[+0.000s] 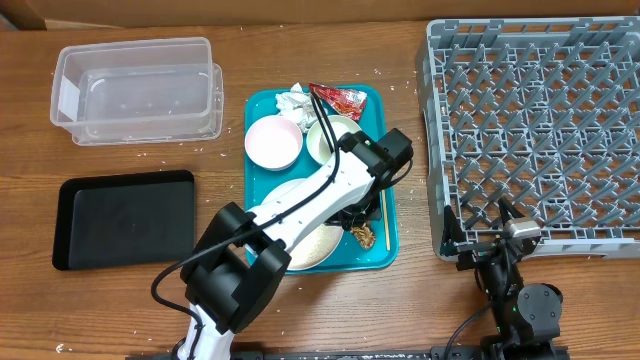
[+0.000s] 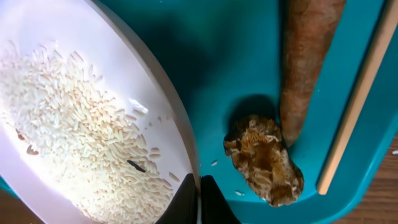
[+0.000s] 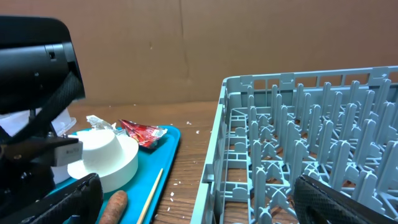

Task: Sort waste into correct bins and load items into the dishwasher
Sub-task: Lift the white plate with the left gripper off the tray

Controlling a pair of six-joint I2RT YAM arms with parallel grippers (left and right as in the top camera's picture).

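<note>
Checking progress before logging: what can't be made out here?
Overhead: left arm covers most of the large plate.
Left wrist: carrot and wooden stick run off the top edge.
Right wrist: left arm blocks the plate; clear tub shows only partly at the left edge; black tray lies outside the frame.

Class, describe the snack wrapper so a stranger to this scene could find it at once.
Find the teal tray in the middle of the table. At its far corner, on the grey dish rack's side, lies the snack wrapper. It is shiny red, unlike the crumpled white napkin beside it.
</note>
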